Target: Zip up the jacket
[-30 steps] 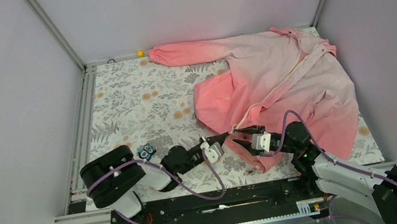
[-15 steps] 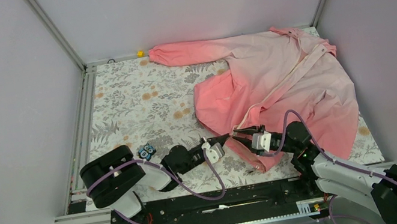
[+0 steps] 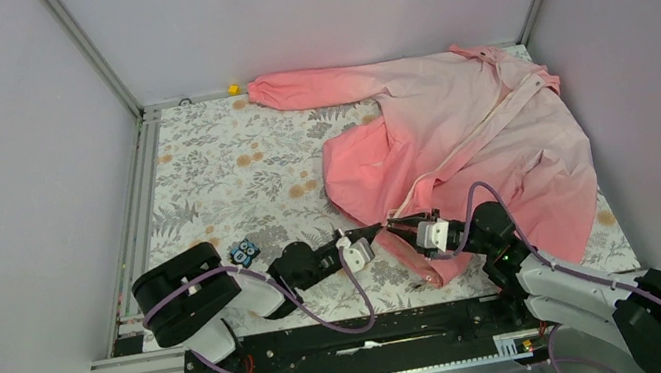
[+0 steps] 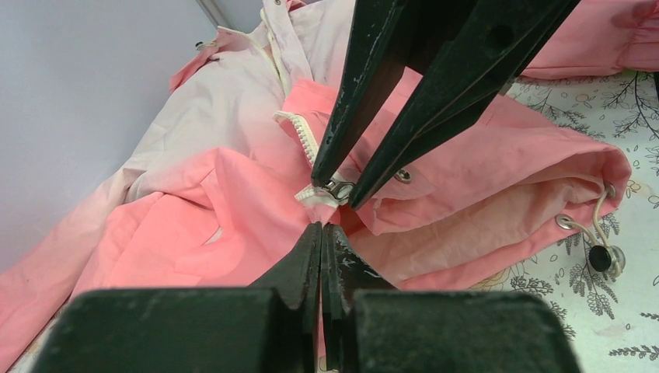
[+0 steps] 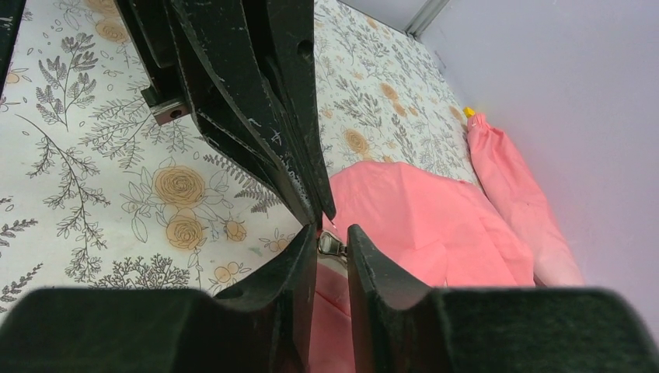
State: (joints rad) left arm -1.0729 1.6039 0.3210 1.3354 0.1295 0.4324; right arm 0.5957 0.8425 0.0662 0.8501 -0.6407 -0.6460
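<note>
Jacket (image 3: 503, 147) pink-to-pale, unzipped, rumpled; left fingers (image 4: 303, 264) pressed together, right fingers (image 4: 369, 78) slightly apart astride zipper pull (image 4: 339, 189).

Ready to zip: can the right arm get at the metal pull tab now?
Probably yes: the pull tab lies between the open jaws of the right gripper, nothing between. The left gripper, jaws shut, seems to pinch the jacket just below, not blocking.
</note>
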